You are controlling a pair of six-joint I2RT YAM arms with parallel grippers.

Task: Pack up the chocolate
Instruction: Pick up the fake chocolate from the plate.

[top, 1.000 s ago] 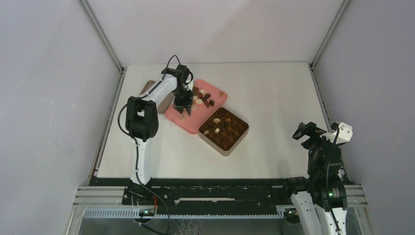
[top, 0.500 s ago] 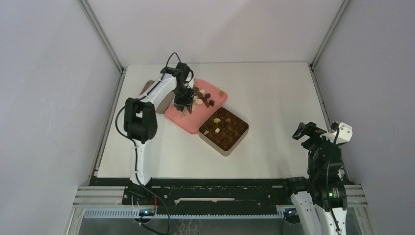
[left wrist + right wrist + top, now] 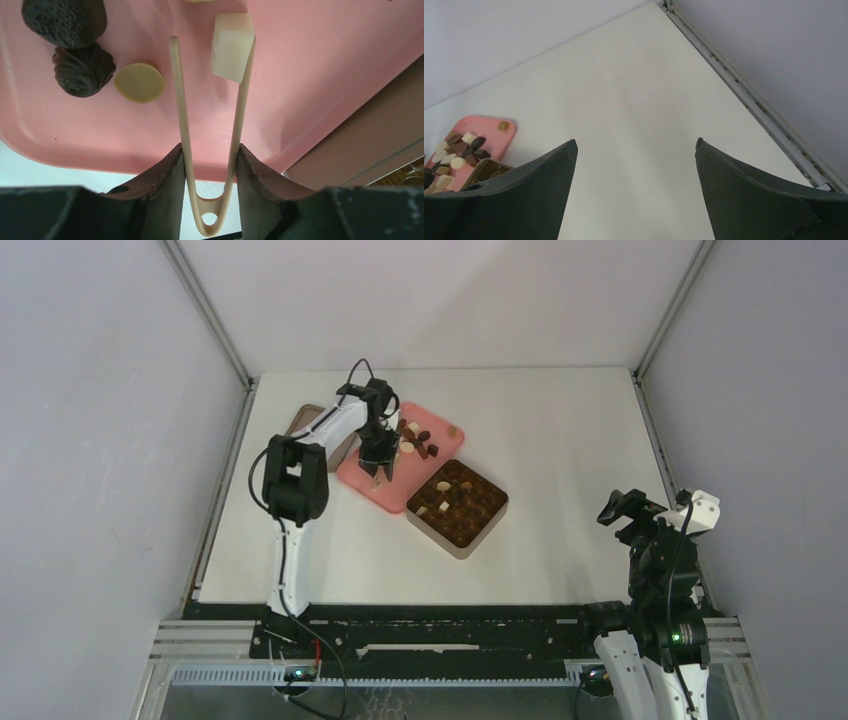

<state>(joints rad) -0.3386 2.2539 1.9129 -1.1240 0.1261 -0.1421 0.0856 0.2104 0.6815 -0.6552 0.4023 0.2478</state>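
The chocolate lies in a loose heap [image 3: 415, 440] on a pink tray [image 3: 352, 477], and several pieces sit in the gridded tin [image 3: 457, 502]. My left gripper [image 3: 377, 462] hangs over the tray's left part, shut on the thin wooden tongs [image 3: 182, 100]. The tong arms stand spread. A cream-white cube [image 3: 231, 46] sits at the tip of the right arm, touching it. A cream oval [image 3: 139, 83] and two dark pieces [image 3: 82, 70] lie left of the tongs. My right gripper [image 3: 625, 510] is open and empty at the near right, far from the tray.
A tan flat lid [image 3: 305, 420] lies against the tray's left side. The tin touches the tray's near right corner. The metal table rail [image 3: 749, 100] runs along the right edge.
My left arm has shifted slightly down over the tray, still holding the tongs. The right arm has not moved.
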